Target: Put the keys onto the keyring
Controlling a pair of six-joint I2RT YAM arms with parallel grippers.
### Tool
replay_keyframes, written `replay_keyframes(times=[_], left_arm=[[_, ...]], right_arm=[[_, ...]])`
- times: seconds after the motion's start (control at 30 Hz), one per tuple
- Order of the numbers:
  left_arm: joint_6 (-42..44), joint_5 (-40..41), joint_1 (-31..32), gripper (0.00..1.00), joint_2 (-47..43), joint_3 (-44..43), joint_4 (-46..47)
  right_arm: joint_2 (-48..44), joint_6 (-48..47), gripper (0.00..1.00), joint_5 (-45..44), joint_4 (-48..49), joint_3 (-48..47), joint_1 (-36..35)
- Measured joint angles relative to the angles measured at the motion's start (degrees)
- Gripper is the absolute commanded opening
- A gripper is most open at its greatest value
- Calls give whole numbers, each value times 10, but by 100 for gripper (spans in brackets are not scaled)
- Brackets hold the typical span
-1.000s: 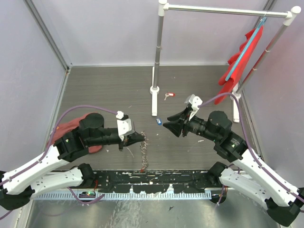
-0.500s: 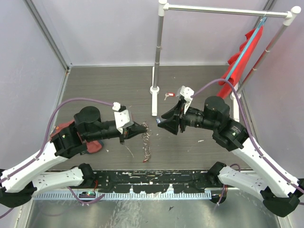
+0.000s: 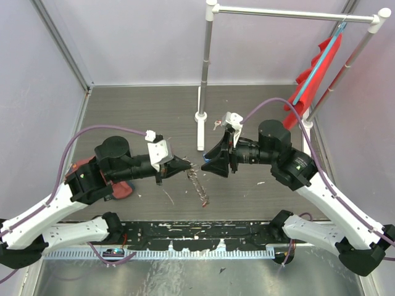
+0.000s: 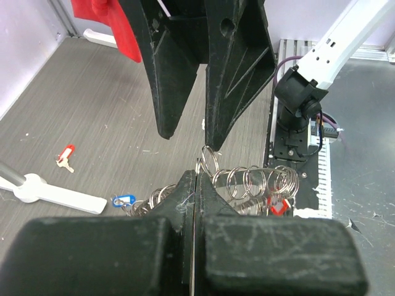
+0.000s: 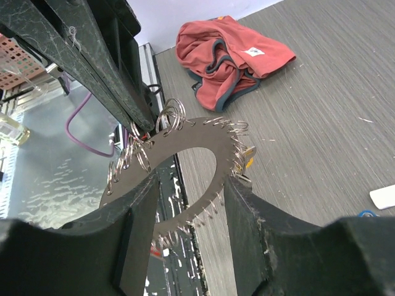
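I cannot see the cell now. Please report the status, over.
Left claw shut on keyring. Right claw open, empty, facing it. Red key, blue key loose on table. No obstacle seen.

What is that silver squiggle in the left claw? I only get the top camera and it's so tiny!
Observer: The right wrist camera shows the keyring, a round ring edged with little wire loops. The left gripper is shut on it.
Operator: Is there a blue key? The right arm blocks me.
Observer: Yes, the blue key lies on the table beside the white stand foot.
Operator: Is the other claw grabbing yet?
Observer: No. On its wrist camera the right gripper is open, the keyring showing between its fingers.
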State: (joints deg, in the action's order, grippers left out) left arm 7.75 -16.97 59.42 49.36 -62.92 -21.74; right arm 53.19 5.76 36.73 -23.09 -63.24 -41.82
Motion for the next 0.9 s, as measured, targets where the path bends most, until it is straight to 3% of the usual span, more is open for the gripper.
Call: replay_keyframes(times=[0.9], left_arm=[[-2,-7,0,0,26,-14,4]], right_arm=[[5,8,53,54,-5,-9,0]])
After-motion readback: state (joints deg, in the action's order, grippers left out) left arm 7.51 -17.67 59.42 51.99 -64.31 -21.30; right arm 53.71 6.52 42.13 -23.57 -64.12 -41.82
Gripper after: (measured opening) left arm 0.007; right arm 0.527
